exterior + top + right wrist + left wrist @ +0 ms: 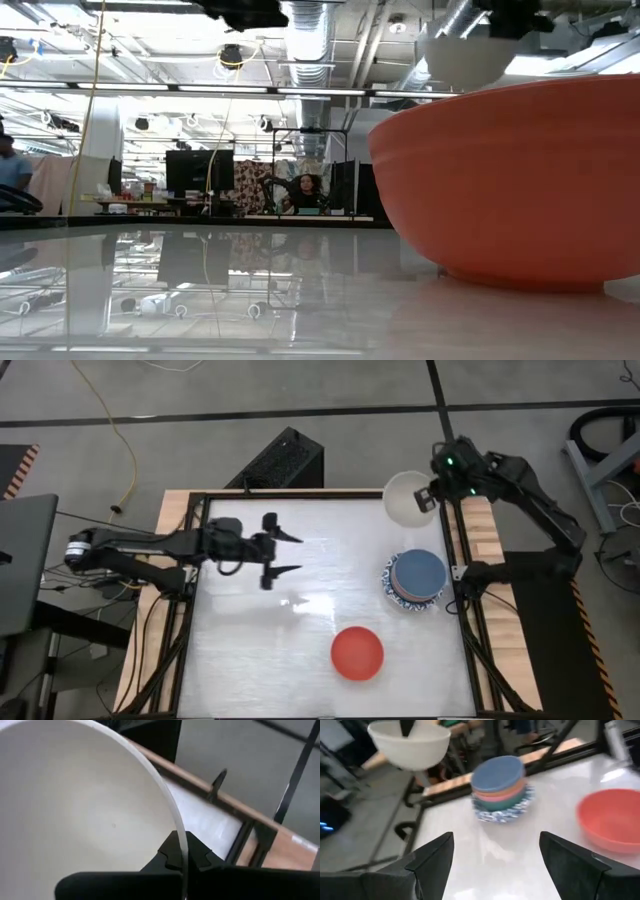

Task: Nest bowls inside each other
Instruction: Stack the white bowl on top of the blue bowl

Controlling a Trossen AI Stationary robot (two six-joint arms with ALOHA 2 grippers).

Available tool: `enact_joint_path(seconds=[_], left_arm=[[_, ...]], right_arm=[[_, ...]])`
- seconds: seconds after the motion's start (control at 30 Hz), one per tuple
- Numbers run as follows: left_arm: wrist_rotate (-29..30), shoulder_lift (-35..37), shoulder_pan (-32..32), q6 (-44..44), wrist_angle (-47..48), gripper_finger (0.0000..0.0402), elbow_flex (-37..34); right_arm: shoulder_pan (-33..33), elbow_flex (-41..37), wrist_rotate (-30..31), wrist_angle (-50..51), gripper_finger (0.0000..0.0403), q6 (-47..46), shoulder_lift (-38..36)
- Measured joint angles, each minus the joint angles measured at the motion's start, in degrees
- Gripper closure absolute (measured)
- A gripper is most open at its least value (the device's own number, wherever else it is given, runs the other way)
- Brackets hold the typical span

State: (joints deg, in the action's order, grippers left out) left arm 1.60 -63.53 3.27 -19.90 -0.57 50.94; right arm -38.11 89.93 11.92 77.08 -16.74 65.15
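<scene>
Right gripper carrying the cream bowl toward the stack

The right gripper is pinching the cream bowl by its rim, holding it up off the table near the far right corner of the frame, with the stack sitting just nearer on the right side; the next move is likely calling for centring the bowl over the blue bowl on top and lowering it level. The left gripper is hovering mid-table with fingers spread, holding nothing. The red bowl is waiting alone at the near side, well apart from the stack, leaving open room between, though the frame rail is running close beside the stack
</scene>
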Motion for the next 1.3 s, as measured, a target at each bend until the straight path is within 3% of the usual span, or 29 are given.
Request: enact_joint_path(seconds=[0.27, 0.47, 0.9, 1.3], left_arm=[[-5.0, 7.8, -1.0, 5.2, 8.1, 0.0118, 0.0], [-5.7, 10.3, -2.7, 6.4, 11.9, 0.0118, 0.0], [-5.3, 13.0, -3.4, 9.2, 19.1, 0.0118, 0.0], [-5.3, 14.8, -3.4, 9.2, 20.5, 0.0118, -0.1]], right_arm=[[5.7, -7.6, -9.2, 3.7, 0.0397, -8.5, -9.4], [8.7, -15.2, -10.2, 4.9, 0.0397, -13.8, -12.9], [10.4, -25.5, -17.5, 4.0, 0.0397, -13.9, -14.6], [10.3, -28.0, -18.4, 5.5, 0.0397, -16.5, -18.4]])
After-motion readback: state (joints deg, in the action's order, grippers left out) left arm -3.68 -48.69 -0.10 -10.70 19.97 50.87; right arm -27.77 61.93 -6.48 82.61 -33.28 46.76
